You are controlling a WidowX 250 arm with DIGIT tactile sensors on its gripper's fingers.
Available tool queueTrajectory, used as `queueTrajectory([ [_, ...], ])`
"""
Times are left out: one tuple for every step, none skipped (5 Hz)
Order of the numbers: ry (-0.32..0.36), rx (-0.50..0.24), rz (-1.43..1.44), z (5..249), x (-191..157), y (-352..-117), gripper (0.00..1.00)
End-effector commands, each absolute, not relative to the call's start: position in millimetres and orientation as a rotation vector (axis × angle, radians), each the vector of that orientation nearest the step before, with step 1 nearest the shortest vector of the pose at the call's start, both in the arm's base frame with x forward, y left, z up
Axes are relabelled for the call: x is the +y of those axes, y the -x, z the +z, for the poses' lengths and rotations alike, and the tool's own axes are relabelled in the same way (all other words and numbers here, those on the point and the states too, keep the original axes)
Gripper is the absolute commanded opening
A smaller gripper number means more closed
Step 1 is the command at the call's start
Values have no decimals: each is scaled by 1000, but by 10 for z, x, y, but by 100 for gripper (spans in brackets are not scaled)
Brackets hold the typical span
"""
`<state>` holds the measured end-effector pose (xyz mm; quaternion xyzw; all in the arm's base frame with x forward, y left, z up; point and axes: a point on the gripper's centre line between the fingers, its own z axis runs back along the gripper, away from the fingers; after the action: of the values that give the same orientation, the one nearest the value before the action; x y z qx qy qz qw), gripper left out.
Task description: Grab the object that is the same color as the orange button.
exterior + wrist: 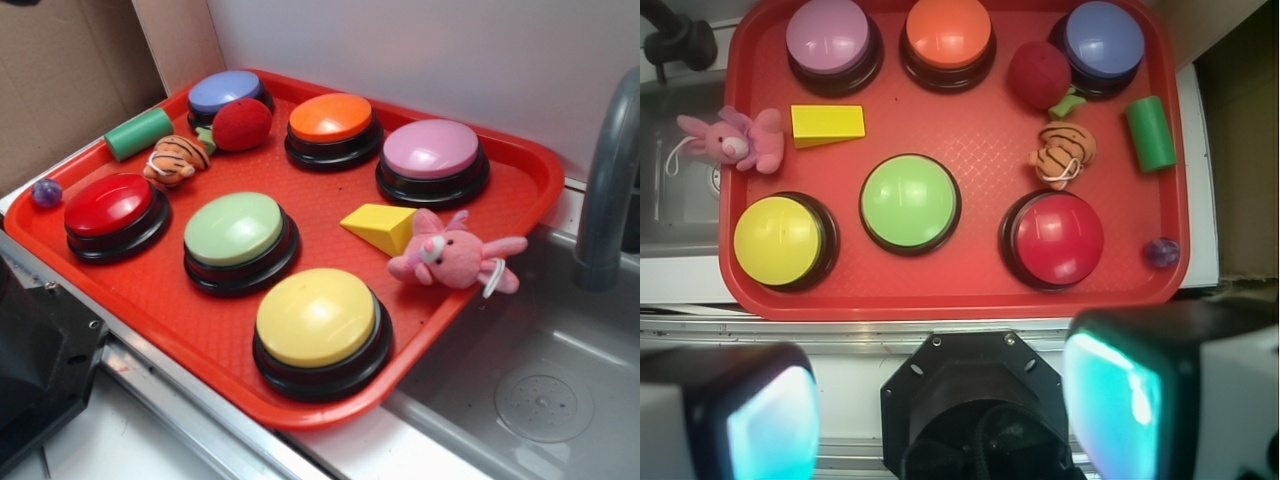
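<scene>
The small plush tiger (176,160), orange with black stripes, lies on the red tray (150,290) between the red button and the red fuzzy ball; it also shows in the wrist view (1061,152). The orange button (331,128) stands at the back of the tray, also in the wrist view (947,38). My gripper (945,410) is open and empty, high above the robot base and short of the tray's near edge. Its two teal pads (1113,400) are wide apart. The gripper itself is out of the exterior view.
The tray holds red (112,212), green (238,238), yellow (318,328), pink (432,160) and blue (225,96) buttons, a red fuzzy ball (241,124), green cylinder (138,133), yellow wedge (380,226), pink bunny (455,256) and purple ball (46,192). A sink (540,390) with faucet (605,190) lies right.
</scene>
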<state>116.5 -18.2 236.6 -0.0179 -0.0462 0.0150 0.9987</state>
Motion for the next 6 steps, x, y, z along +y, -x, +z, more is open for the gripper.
queueTrajectory([
  [36,-93,30,2366,-182,-1165,100],
  [29,-125,128,2243,-34,-1236,100],
  [7,-143,263,2060,118,-1347,100],
  [25,-176,392,1893,261,-1429,100],
  [36,-224,548,1599,460,-1589,100],
  [-3,-226,695,1349,648,-1684,100],
])
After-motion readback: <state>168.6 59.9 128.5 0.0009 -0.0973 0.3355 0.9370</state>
